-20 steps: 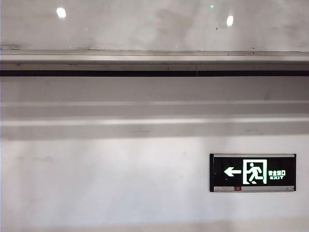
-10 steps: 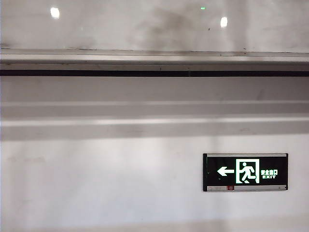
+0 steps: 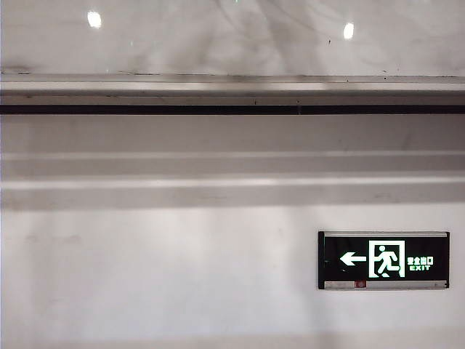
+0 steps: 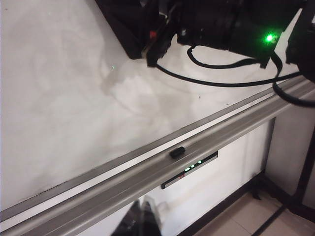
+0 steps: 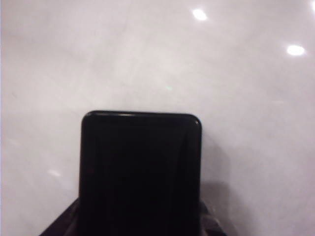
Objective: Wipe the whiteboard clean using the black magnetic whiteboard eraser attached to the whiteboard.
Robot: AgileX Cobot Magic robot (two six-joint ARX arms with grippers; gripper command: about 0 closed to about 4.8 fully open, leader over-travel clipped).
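The black eraser (image 5: 141, 167) fills the lower middle of the right wrist view. My right gripper (image 5: 140, 223) is shut on it, with a dark finger showing at each side. Behind it is the glossy whiteboard (image 5: 147, 59), faintly smudged. In the left wrist view the right arm (image 4: 221, 19) reaches over the whiteboard (image 4: 59, 98) above the silver tray (image 4: 147, 167). My left gripper (image 4: 142, 221) hangs below the tray with its fingers together and holds nothing. The exterior view shows only the whiteboard's lower strip (image 3: 218, 36) and the tray (image 3: 232, 91), with no gripper in it.
A small black object (image 4: 177, 152) lies on the tray. A black exit sign (image 3: 383, 259) hangs on the wall under the tray, and black cables (image 4: 221, 81) trail from the right arm across the board. Floor and a dark frame post (image 4: 307, 162) show at the side.
The exterior view shifted slightly sideways and came back. The dark reflection in the whiteboard's lower strip changed shape. No gripper entered that view.
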